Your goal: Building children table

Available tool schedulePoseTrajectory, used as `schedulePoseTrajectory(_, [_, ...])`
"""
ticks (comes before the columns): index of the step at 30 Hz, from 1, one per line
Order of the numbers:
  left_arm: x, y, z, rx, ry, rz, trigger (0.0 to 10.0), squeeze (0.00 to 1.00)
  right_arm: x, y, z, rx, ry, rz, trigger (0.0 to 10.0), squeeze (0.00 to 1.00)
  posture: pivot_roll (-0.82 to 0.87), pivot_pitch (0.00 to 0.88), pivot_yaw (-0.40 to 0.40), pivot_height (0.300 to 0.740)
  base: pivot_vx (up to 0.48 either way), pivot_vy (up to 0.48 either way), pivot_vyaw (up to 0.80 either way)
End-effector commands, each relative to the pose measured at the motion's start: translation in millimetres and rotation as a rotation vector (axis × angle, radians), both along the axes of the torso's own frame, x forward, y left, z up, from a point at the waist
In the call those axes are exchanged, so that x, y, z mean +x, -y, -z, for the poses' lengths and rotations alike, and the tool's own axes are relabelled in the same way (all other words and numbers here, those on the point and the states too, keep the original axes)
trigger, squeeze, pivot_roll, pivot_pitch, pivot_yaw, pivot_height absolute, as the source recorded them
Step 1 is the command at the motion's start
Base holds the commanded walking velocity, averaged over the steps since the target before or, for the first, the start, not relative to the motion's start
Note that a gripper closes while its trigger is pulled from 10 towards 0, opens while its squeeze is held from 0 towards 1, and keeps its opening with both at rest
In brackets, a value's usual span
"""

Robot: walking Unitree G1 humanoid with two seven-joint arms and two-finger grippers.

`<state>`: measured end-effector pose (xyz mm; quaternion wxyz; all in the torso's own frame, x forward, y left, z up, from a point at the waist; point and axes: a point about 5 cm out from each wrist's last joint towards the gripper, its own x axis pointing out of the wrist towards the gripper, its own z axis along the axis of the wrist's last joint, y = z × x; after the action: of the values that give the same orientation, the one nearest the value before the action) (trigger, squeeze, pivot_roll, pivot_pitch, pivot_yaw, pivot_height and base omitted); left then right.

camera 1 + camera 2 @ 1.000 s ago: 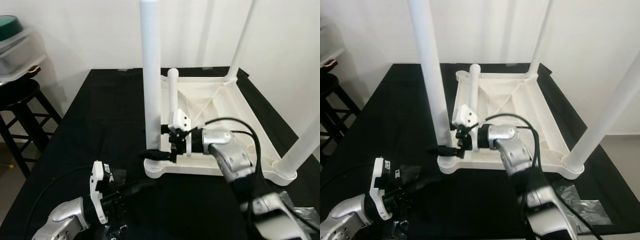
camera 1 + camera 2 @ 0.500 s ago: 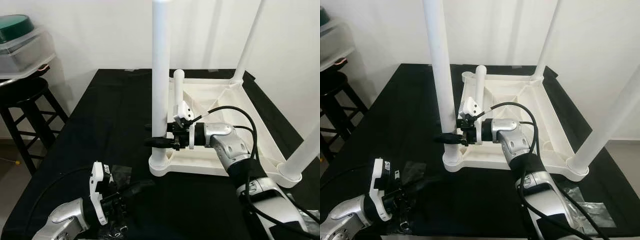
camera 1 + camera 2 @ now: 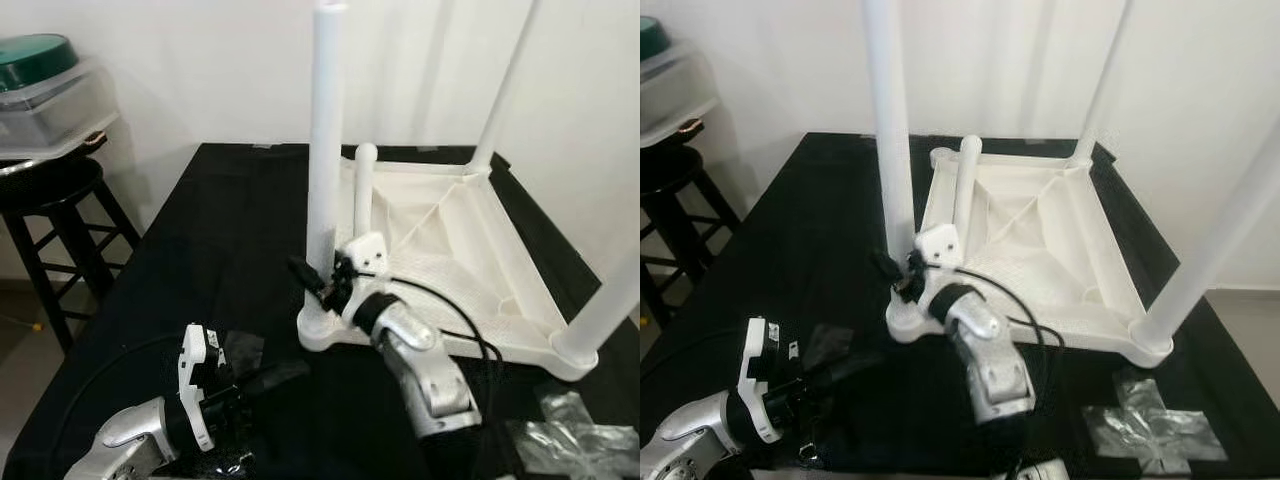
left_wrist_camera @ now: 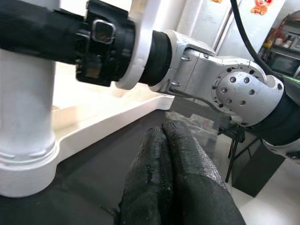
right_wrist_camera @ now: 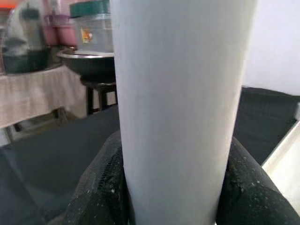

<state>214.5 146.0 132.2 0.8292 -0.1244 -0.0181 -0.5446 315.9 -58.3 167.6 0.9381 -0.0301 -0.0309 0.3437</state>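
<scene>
Gripping low on the near-left leg [image 3: 326,140], just above its socket, sits the right gripper [image 3: 312,276] in the left eye view; upside-down children table [image 3: 440,235] lying on the black counter [image 3: 210,230], two more legs standing at the right-hand corners. Risk judged here: a sideways pull from so low a hold could cock the leg in its socket or drag the whole light plastic top across the cloth. Left gripper [image 3: 275,372] resting low over the counter near the front edge, well apart from the table, so nothing braces the top against sliding.

Seen from the right eye view: same leg upright, stool [image 3: 670,190] off to the left, crinkled plastic wrap [image 3: 1155,420] lying on the counter near the right front corner. Could snag a cable or slip underfoot of the table if the top shifts that way.

From the left wrist view: fingers [image 4: 173,168] pressed together, empty, pointing toward the leg's socket collar [image 4: 26,161] and the right arm beyond.

From the right wrist view: fingers [image 5: 101,187] clamped on either side of the white leg. Smooth round plastic, so twisting may simply slip rather than seat the leg.
</scene>
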Motion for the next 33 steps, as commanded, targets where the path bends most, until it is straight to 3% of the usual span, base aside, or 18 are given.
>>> schedulePoseTrajectory(1, [-0.1,-3.9,3,0.011,-0.013,-0.002,10.0,0.00,2.9,5.4,22,-0.092,-0.081,0.013,0.0,0.00,0.00,0.046,-0.004,0.740,0.000,0.000,0.00])
schedulePoseTrajectory(6, [1.8,-4.3,3,0.015,-0.010,-0.006,10.0,0.00,6.7,6.8,28,-0.084,-0.132,-0.004,0.0,0.00,0.00,0.036,-0.009,0.740,0.000,0.000,0.00])
schedulePoseTrajectory(7, [2.0,-4.5,3,0.015,-0.008,-0.011,10.0,0.00,8.0,8.2,27,-0.091,-0.126,0.011,2.4,0.00,0.00,0.034,-0.008,0.740,0.000,0.000,0.00])
schedulePoseTrajectory(8, [2.0,-4.5,3,0.015,-0.008,-0.011,10.0,0.00,8.0,8.2,27,-0.091,-0.126,0.011,2.4,0.00,0.00,0.034,-0.008,0.740,0.000,0.000,0.00])
schedulePoseTrajectory(9, [2.1,-4.6,3,0.015,-0.007,-0.013,10.0,0.00,7.1,8.7,25,-0.086,-0.138,0.035,10.0,0.00,0.00,0.033,-0.008,0.740,0.000,0.000,0.00])
schedulePoseTrajectory(11, [2.0,-4.6,3,0.016,-0.008,-0.012,10.0,0.00,5.9,8.7,21,-0.068,-0.140,0.036,10.0,0.00,0.00,0.032,-0.003,0.740,0.000,0.000,0.00])
schedulePoseTrajectory(12, [1.9,-4.5,4,0.017,-0.010,-0.009,10.0,0.00,7.7,10.5,14,-0.035,-0.136,0.001,10.0,1.00,0.01,0.027,0.001,0.740,0.000,0.000,0.00])
schedulePoseTrajectory(17, [2.0,-3.9,4,0.018,-0.012,-0.005,10.0,0.00,14.3,16.6,-4,0.020,-0.104,-0.122,10.0,1.00,0.01,0.024,-0.001,0.740,0.000,0.000,0.00])
schedulePoseTrajectory(18, [2.1,-3.7,4,0.018,-0.012,-0.005,10.0,0.00,14.4,18.4,-12,0.016,-0.074,-0.212,10.0,1.00,0.02,0.022,-0.003,0.740,0.000,0.000,0.00])
schedulePoseTrajectory(19, [2.1,-3.4,5,0.017,-0.012,-0.006,10.0,0.00,11.9,22.5,-18,-0.040,-0.029,-0.378,10.0,0.00,0.02,0.018,-0.003,0.740,0.000,0.000,0.00])
schedulePoseTrajectory(20, [2.0,-3.1,5,0.017,-0.012,-0.006,10.0,0.00,9.1,26.2,-20,-0.087,-0.005,-0.491,10.0,0.00,0.02,0.018,-0.004,0.740,0.000,0.000,0.00])
schedulePoseTrajectory(21, [2.0,-3.1,5,0.017,-0.012,-0.006,10.0,0.00,9.1,26.2,-20,-0.087,-0.005,-0.491,10.0,0.00,0.02,0.018,-0.004,0.740,0.000,0.000,0.00])
schedulePoseTrajectory(22, [1.8,-2.5,5,0.017,-0.012,-0.006,10.0,0.00,9.8,31.7,-22,-0.134,-0.002,-0.587,10.0,0.00,0.03,0.017,-0.008,0.740,0.000,0.000,0.00])
schedulePoseTrajectory(24, [1.2,-1.8,5,0.017,-0.012,-0.006,10.0,0.00,15.3,38.1,-25,-0.182,-0.013,-0.661,10.0,0.00,0.03,0.017,-0.009,0.740,0.000,0.000,0.00])
schedulePoseTrajectory(33, [-2.2,-0.9,5,0.015,-0.013,-0.004,10.0,0.00,39.3,36.9,-43,-0.212,-0.022,-0.686,10.0,0.00,0.04,0.033,-0.010,0.740,0.000,0.000,0.00])
